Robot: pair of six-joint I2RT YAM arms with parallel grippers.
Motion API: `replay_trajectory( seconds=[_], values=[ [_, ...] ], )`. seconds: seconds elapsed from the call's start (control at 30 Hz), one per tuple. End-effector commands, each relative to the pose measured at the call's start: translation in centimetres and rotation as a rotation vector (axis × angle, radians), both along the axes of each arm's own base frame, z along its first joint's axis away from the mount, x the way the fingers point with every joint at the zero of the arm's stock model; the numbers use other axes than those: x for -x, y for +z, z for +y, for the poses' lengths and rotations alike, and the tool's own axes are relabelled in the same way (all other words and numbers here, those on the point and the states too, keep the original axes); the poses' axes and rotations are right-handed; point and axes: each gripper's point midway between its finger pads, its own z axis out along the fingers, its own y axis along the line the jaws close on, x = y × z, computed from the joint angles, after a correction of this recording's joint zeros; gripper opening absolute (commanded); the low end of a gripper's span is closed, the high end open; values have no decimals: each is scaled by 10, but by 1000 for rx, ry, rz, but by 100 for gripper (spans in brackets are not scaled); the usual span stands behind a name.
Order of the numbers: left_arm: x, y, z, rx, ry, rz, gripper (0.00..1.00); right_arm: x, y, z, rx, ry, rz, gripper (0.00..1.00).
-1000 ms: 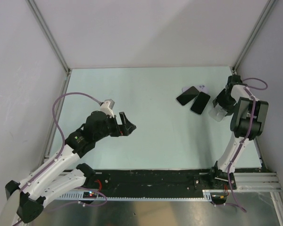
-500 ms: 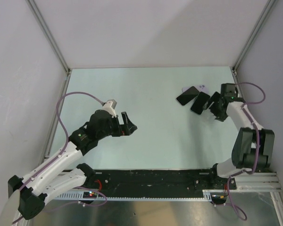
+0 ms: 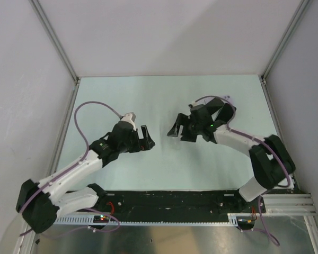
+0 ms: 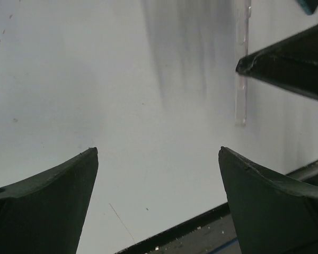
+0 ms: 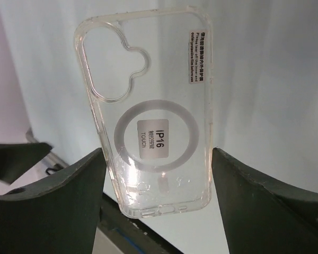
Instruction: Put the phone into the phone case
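The right gripper (image 5: 158, 152) is clamped on the phone case (image 5: 148, 100). Its two dark fingers (image 5: 69, 196) press against the long edges of the case near the bottom end. The case is clear and is held tilted above the table (image 3: 122, 95), clear of the surface, with the camera cutout at the top. A grey ring (image 5: 128, 114) is set in the back panel, with a white "IP16" label (image 5: 156, 141) inside it. A second white label (image 5: 196, 55) sits near the top right corner.

The left gripper (image 4: 158, 153) is released, with its fingers spread wide and nothing between them. It hangs over bare table, facing the right gripper. In the left wrist view the case appears edge-on, ahead of the left gripper and apart from it.

The two grippers meet near the middle of the table without touching. The phone (image 3: 227, 112) lies flat on the table behind the right arm, toward the far right, partly hidden and well apart from the case.
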Motion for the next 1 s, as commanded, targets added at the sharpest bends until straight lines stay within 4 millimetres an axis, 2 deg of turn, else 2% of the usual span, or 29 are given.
replay_trajectory(
  seconds=[0.0,0.13,0.27,0.37,0.47,0.67,0.83,0.97],
  values=[
    [-19,-30,3,-57,94,46,98,5,9,63,-236,116,14,53],
    [-25,-59,-9,-43,103,110,91,12,-5,86,-297,158,58,55],
    [-26,-84,-17,-31,114,176,81,10,-15,95,-335,159,89,58],
    [-27,-96,-20,-23,125,191,78,8,-21,97,-348,150,109,59],
    [-28,-100,-23,-15,122,192,77,8,-28,98,-347,144,126,66],
    [-33,-102,-28,-11,111,191,75,6,-37,86,-255,98,106,96],
    [-41,-98,-34,-8,102,178,75,0,-35,73,-192,44,75,99],
    [-49,-93,-41,-2,93,172,74,-4,-29,64,-213,-21,56,99]
  ],
)
